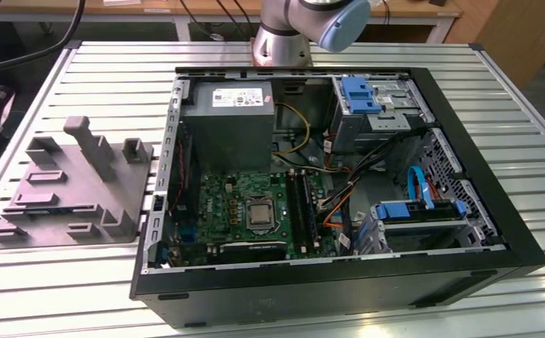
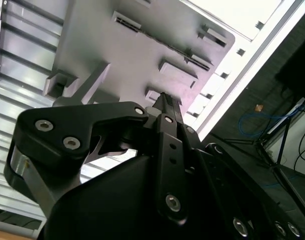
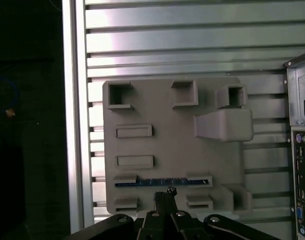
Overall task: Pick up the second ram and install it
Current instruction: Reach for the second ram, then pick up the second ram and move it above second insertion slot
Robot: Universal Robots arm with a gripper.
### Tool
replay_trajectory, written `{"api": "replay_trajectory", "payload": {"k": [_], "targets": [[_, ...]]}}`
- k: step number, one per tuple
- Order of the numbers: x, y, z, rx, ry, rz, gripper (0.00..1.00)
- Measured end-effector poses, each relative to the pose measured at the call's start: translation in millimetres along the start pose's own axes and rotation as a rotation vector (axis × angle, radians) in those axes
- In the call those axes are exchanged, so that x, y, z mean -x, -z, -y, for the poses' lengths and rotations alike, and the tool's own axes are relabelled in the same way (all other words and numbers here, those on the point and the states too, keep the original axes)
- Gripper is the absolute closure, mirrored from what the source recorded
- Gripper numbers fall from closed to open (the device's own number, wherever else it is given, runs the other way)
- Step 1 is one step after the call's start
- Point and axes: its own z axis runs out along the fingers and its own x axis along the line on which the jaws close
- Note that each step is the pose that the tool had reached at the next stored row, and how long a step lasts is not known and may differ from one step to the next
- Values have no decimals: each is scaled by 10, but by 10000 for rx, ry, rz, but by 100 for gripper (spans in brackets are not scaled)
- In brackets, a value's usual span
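Observation:
The second ram [image 3: 142,183] stands on edge in a slot of the grey holder plate [image 3: 182,130] and shows as a thin blue strip in the first wrist view. My gripper [image 3: 165,192] hangs well above that plate with its fingertips together, nothing between them, and lined up just beside the strip. In the second wrist view the gripper [image 2: 166,98] points down at the same holder plate [image 2: 117,50]. In the exterior view the holder plate [image 1: 66,190] lies at the exterior view's left of the open computer case [image 1: 348,282].
The case lies open on a ribbed metal table [image 1: 498,63], with the motherboard [image 1: 244,204], its memory slots [image 1: 301,204], a grey power supply [image 1: 227,120] and blue drive brackets [image 1: 359,95] inside. The case's rear panel [image 3: 300,150] borders the holder plate. The table edge [image 3: 75,125] runs close to the plate.

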Motion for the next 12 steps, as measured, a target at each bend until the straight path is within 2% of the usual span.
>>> {"api": "replay_trajectory", "payload": {"k": [3,12], "targets": [[2,-25,32,2,12,2,90],[2,-27,34,1,25,-1,90]]}}
